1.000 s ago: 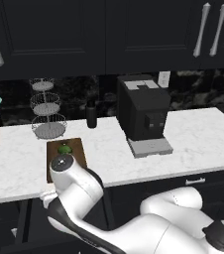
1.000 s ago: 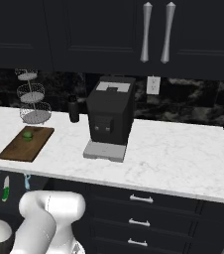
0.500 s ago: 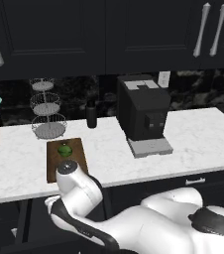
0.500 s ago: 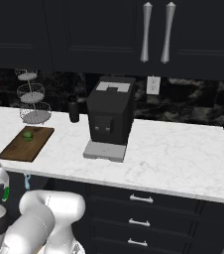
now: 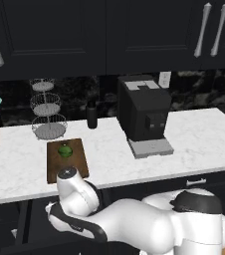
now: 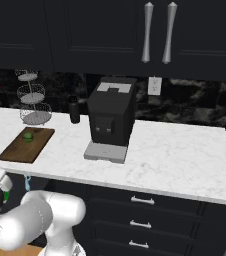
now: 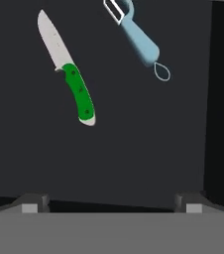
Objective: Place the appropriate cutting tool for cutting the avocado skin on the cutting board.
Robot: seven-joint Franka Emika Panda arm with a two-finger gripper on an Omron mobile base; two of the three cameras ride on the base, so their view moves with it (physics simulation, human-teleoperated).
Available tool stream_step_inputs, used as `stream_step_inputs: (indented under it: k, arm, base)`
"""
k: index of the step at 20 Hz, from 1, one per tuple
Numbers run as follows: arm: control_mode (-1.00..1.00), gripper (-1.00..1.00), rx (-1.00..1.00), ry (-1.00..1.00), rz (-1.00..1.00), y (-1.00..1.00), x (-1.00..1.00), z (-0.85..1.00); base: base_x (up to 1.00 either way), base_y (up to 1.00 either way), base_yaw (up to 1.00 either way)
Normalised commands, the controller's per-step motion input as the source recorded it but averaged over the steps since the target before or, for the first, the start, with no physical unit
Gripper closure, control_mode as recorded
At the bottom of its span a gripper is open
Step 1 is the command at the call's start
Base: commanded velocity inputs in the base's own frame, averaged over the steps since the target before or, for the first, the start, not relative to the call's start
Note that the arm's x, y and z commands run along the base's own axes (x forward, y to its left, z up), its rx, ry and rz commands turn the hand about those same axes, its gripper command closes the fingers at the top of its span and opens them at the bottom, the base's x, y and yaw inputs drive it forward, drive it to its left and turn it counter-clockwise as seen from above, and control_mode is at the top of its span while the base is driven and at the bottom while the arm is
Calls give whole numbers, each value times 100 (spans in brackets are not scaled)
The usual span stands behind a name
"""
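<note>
Down goes the arm since the earlier frames, folding below the counter edge on the left until its wrist sinks in front of the cabinets, while the countertop scene holds steady. Nearest the hand camera, the gripper [image 7: 112, 201] has its 2 dark fingertips set wide apart with nothing between them, so it is open and empty. Just beyond it, on a dark flat surface that looks like the inside of a drawer, lies the knife [image 7: 68, 69], pale silver blade pointing away, bright green handle toward the fingers. Beside it, apart and not touching, rests the light-blue peeler [image 7: 138, 35].

My read: that knife is light and rigid, the blade thin, slick and too flat to pinch well. The green handle is the thicker, contoured part, so the middle of it is the place to close on, across its narrow width.

Further off, up on the white marble counter, the cutting board [image 5: 52, 168] lies flat with the avocado [image 5: 64, 150] sitting on its far half. Behind it stand a wire tiered basket [image 5: 46, 112] and a black coffee machine [image 5: 142, 115]. No brand, label or writing is readable anywhere.
</note>
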Motion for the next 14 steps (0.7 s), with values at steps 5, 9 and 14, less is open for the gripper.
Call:
stream_step_inputs:
  k: [5, 9, 14]
  arm:
    - [-100, -100, 0, 3, 0, 7, 2, -40]
    - [-100, -100, 0, 0, 0, 1, 0, -45]
    - [-100, -100, 0, 0, 0, 0, 0, -45]
  base:
    - [0, 0, 0]
    - [0, 0, 0]
    - [0, 0, 0]
